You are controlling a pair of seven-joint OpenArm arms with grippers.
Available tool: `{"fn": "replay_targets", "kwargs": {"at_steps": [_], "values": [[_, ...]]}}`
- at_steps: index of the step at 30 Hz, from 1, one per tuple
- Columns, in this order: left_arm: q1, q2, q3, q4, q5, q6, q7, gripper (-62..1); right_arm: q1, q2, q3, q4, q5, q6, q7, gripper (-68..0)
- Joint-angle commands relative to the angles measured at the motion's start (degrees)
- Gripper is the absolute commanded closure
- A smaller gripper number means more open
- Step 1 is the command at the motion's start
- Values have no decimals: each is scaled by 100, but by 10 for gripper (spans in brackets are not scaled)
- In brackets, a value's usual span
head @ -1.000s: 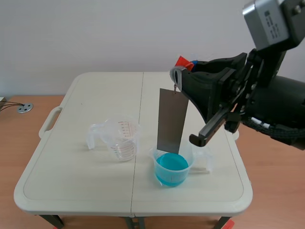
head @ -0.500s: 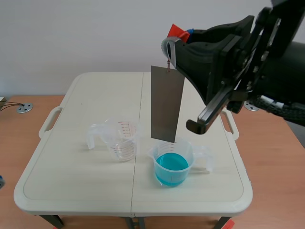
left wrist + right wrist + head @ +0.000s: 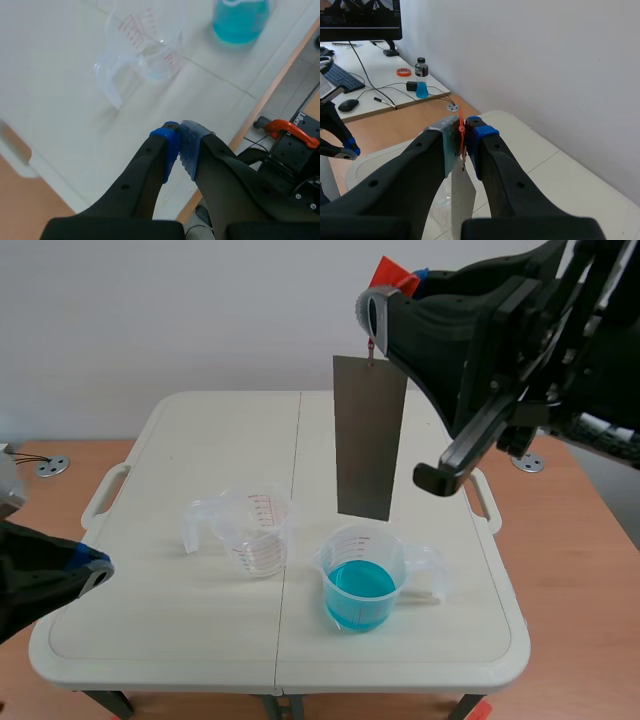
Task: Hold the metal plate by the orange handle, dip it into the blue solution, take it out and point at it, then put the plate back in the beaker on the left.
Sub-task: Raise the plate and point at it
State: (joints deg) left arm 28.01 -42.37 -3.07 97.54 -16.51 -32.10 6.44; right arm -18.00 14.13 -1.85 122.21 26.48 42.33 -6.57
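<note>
Upper right, the right hand (image 3: 462,131) pinches the orange handle (image 3: 392,277) so the plate (image 3: 369,437) hangs above the blue solution (image 3: 361,590).

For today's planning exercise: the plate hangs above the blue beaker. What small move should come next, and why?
Probably the left hand should rise toward the plate to point at it. The right hand holds the plate by its orange handle, clear above the blue beaker, while the left hand is shut and above the table's left side.
</note>
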Motion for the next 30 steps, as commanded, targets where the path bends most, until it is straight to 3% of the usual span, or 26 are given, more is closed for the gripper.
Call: {"fn": "replay_targets", "kwargs": {"at_steps": [1,12,23,30], "values": [[-234,11,151,74,-59,-144,33,-18,20,59,7,140,101,39,87,-15],[-1674,214,1405,68,-61,-369,588,-18,20,59,7,140,122,39,87,-15],[-2704,828,2328,50,-61,-498,1235,-18,20,59,7,140,127,39,87,-15],[-3215,1292,2667,-391,-59,-492,1462,-18,20,59,2,140,146,39,87,-15]]}}
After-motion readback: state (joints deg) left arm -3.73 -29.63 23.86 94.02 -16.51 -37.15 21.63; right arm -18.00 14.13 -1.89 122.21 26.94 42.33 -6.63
